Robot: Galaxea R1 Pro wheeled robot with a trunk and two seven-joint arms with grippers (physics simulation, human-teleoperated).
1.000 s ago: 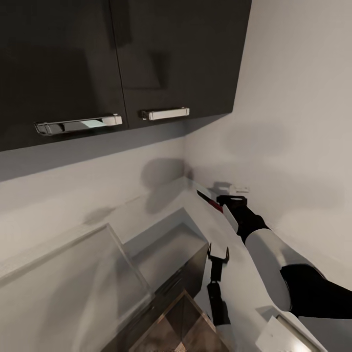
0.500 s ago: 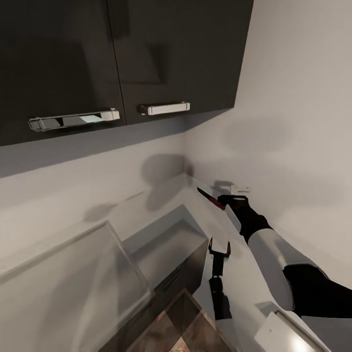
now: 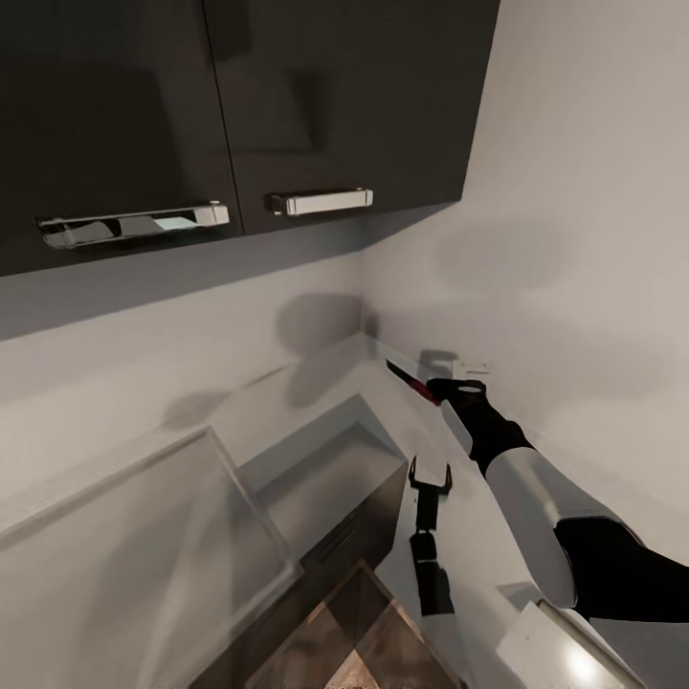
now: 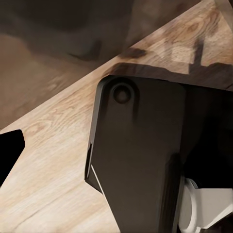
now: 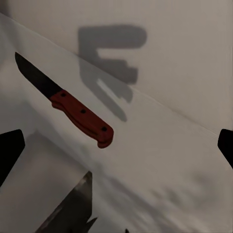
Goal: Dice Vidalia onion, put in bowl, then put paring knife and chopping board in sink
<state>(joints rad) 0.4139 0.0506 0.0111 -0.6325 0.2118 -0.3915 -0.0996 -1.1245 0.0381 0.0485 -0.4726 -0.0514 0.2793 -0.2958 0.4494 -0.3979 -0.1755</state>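
Right wrist: wide claw, seemingly empty, above paring knife

Glossy grey countertop running into the room corner at the centre of the head view, with a paring knife on it.

The worktop crosses the lower half of the head frame from lower left toward the corner at centre, pale and reflective, with dark cabinet fronts below its edge at lower centre. The knife lies flat right of centre, close to the right-hand wall. In the right wrist view the same knife sits in the upper left of the frame, dark pointed blade toward the upper left corner, reddish handle with three rivets toward centre, resting on the bare grey surface.
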